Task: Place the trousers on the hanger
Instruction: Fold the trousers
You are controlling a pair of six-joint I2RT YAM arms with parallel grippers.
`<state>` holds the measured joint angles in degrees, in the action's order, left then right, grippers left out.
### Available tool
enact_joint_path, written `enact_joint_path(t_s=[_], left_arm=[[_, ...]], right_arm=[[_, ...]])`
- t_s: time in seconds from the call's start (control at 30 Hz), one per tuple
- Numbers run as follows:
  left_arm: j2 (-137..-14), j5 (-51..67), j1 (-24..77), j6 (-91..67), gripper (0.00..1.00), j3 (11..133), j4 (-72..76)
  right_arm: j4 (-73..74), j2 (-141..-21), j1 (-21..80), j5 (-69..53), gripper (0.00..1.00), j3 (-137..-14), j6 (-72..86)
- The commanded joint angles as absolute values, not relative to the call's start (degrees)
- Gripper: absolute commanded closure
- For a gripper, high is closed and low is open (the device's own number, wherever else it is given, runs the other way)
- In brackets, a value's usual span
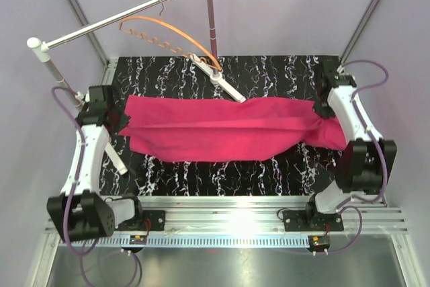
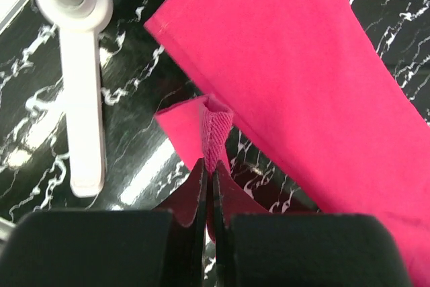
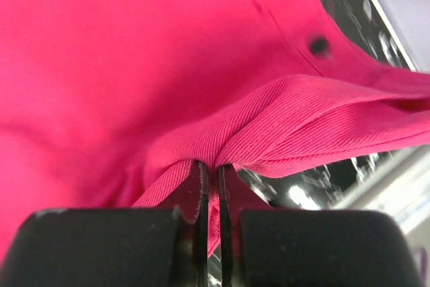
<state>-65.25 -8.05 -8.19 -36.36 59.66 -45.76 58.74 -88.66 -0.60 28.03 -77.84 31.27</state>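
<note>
The pink-red trousers are stretched lengthwise across the black marbled table between both arms. My left gripper is shut on the leg-end cloth; the left wrist view shows a pinched fold between its jaws. My right gripper is shut on the waist end; the right wrist view shows bunched cloth at the jaws and the dark waist button. The orange hanger hangs by its hook from the silver rail, behind the trousers and apart from them.
The silver rail with white end caps runs diagonally across the back left, on two posts. One white foot stands behind the trousers, another foot lies beside my left gripper. An aluminium frame edges the table front.
</note>
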Motion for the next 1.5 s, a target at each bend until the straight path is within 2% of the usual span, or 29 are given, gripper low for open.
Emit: enact_joint_path(t_s=[0.0, 0.23, 0.37, 0.63, 0.87, 0.9, 0.97, 1.0, 1.03, 1.07, 1.1, 1.13, 1.2, 1.27, 1.47], left_arm=[[-70.81, -14.42, -9.32, -31.03, 1.0, 65.82, -39.12], [-84.1, -16.17, -9.4, -29.71, 1.0, 77.93, -40.16], [-92.17, -16.44, -9.32, -28.57, 1.0, 83.05, -40.08], [-100.19, -15.12, -9.05, -28.21, 1.0, 88.93, -37.18], [-105.38, -18.89, -6.42, -27.86, 1.0, 93.08, -35.43], [-105.47, -18.9, -6.33, -27.77, 1.0, 93.16, -34.81], [-105.47, -19.86, -6.24, -27.34, 1.0, 93.69, -33.93], [-105.38, -20.39, -6.24, -26.9, 0.94, 94.04, -33.66], [-105.21, -21.35, -6.24, -25.76, 0.86, 94.13, -33.05], [-105.29, -21.97, -6.24, -25.23, 0.55, 94.65, -33.05], [-105.03, -22.49, -6.24, -24.88, 0.2, 94.83, -33.05], [-104.59, -23.28, -6.24, -24.53, 0.09, 94.75, -33.05], [-104.07, -25.65, -5.89, -24.17, 0.01, 93.7, -33.13], [-102.57, -28.21, -5.36, -22.6, 0.01, 91.42, -31.47], [-102.83, -24.26, -3.08, -18.72, 0.01, 85.35, -33.3]], right_arm=[[54.05, -96.04, -1.85, 37.18, 0.97, -87.08, 24.36], [55.72, -113.54, -1.85, 36.39, 0.98, -102.28, 20.13], [56.25, -121.45, -1.85, 36.21, 0.99, -106.96, 18.81], [55.55, -125.33, -1.85, 35.68, 0.99, -111.09, 17.75], [56.6, -126.39, -1.85, 36.38, 0.96, -114.96, 17.58], [56.6, -126.21, -1.85, 36.3, 0.96, -115.4, 17.49], [57.21, -126.39, -1.85, 35.43, 0.86, -116.36, 17.05], [58.0, -126.73, -1.85, 35.25, 0.81, -117.67, 17.14], [58.53, -126.83, -1.85, 34.9, 0.65, -118.21, 17.14], [58.88, -126.74, -1.85, 33.94, 0.3, -118.21, 17.14], [58.89, -126.48, -1.85, 33.84, 0.06, -118.04, 17.23], [58.97, -125.52, -1.85, 33.75, 0.0, -117.6, 17.23], [58.19, -122.8, -1.93, 34.36, 0.0, -115.32, 17.49], [56.26, -119.99, -1.85, 34.89, 0.0, -112.69, 18.19], [50.73, -106.72, -1.67, 29.37, 0.0, -97.94, 20.39]])
